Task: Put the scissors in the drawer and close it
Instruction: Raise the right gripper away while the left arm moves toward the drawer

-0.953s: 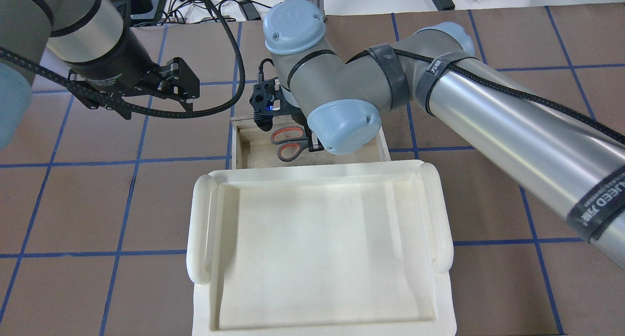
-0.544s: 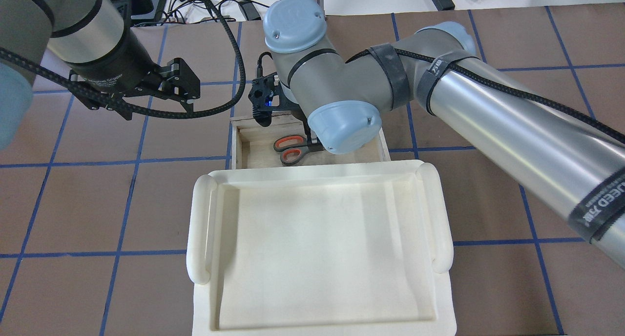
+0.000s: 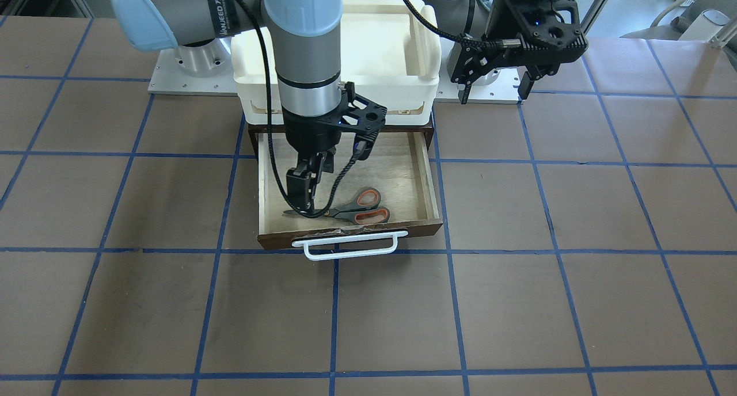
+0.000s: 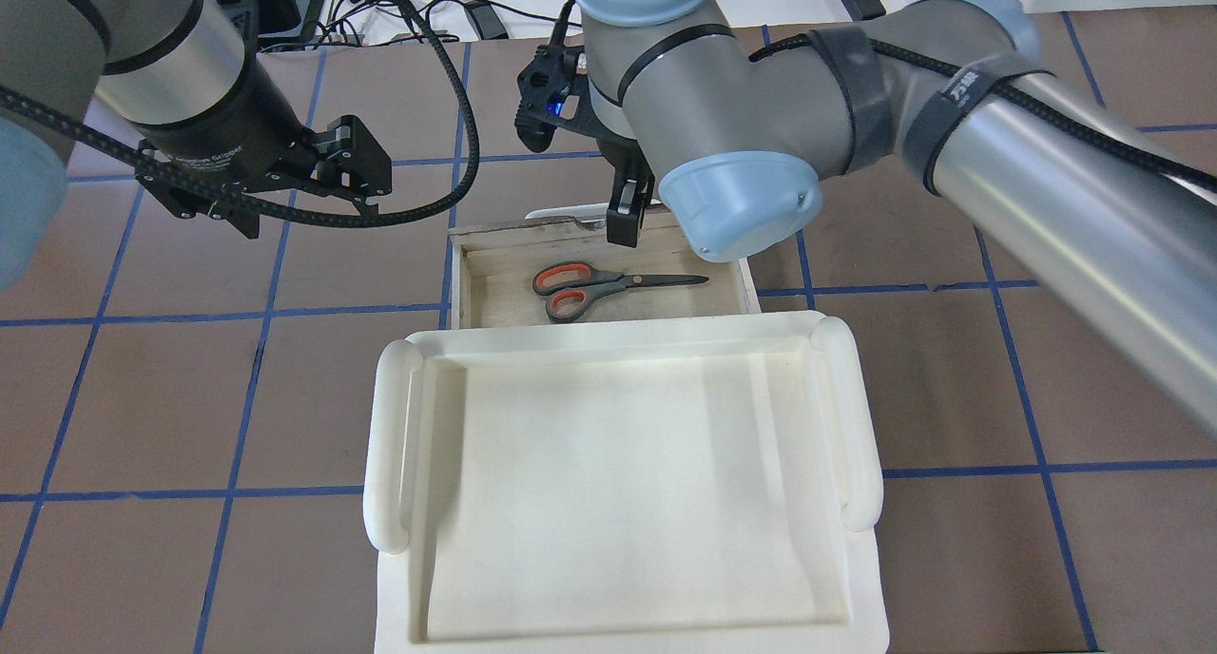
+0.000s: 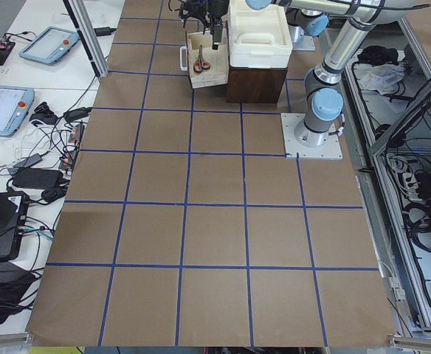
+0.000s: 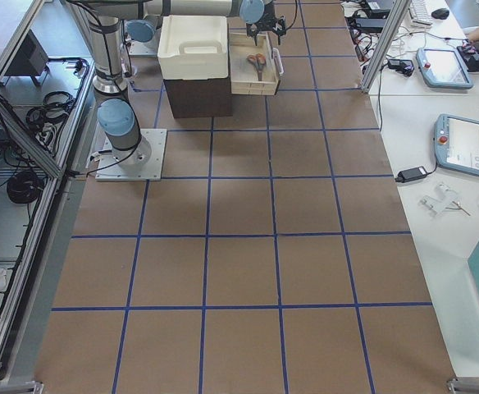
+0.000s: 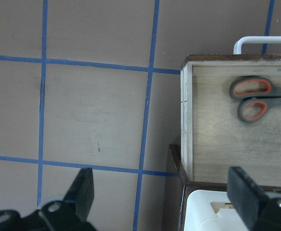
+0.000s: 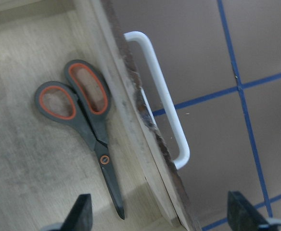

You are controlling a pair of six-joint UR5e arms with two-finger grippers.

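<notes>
The scissors [image 4: 589, 283], with grey handles lined red-orange, lie flat in the open wooden drawer [image 4: 494, 274], blades pointing toward the robot's right. They also show in the front view [image 3: 357, 207] and both wrist views [image 7: 251, 96] [image 8: 87, 120]. The drawer's white bar handle [image 3: 345, 249] sticks out of the dark front panel. My right gripper [image 4: 627, 212] hovers open and empty over the drawer's front edge [image 8: 162, 214] [image 3: 308, 180]. My left gripper [image 4: 366, 169] is open and empty above the table to the left of the drawer [image 7: 162, 192] [image 3: 495, 88].
A large white plastic tray [image 4: 390, 445] sits on top of the dark brown cabinet [image 5: 256, 85] that holds the drawer. Brown table surface with blue tape lines lies all around. Cables lie beyond the table's far edge [image 4: 409, 8].
My right gripper has let go of the scissors and risen, moving toward the drawer's front. The scissors now lie free in the drawer. The left arm has barely moved.
</notes>
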